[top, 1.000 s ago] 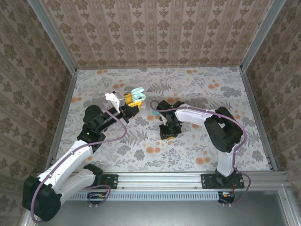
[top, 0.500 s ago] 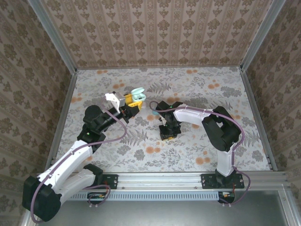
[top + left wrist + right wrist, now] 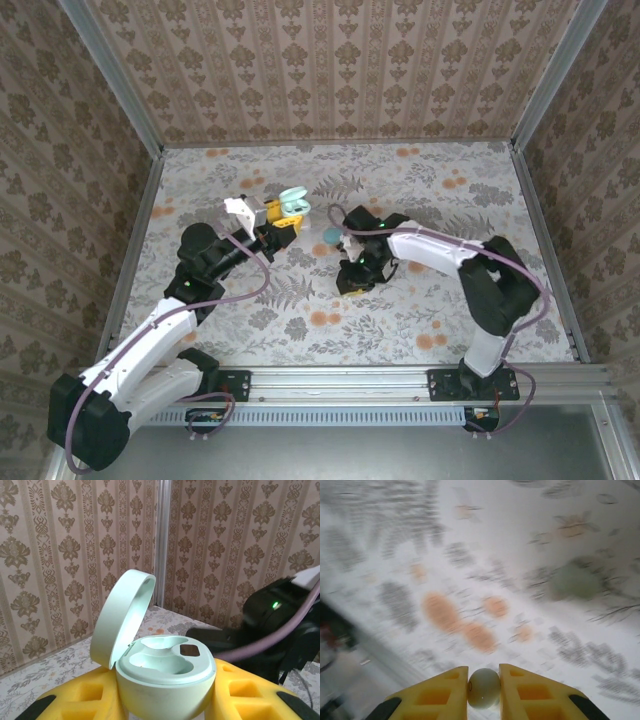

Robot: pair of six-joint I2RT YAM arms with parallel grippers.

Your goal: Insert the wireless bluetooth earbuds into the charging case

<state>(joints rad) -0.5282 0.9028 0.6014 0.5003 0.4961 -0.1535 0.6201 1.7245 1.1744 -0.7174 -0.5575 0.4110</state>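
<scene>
- Left gripper [image 3: 165, 698] clamped on smooth, pale-green charging case [image 3: 165, 676]; pebble-shaped, lid hinged open.
- Right gripper [image 3: 484, 692] closed on rounded, glossy pale earbud [image 3: 483, 685].
- Floral-printed table [image 3: 430, 195]; damask-papered walls [image 3: 330, 70].

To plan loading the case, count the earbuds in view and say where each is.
1. One pale green earbud is pinched in the right gripper. Others may be hidden.

A pale floral tablecloth [image 3: 300, 340] — orange blooms, grey ferns — lies boxed by damask-papered walls [image 3: 330, 60] and aluminium posts [image 3: 113, 75].
</scene>
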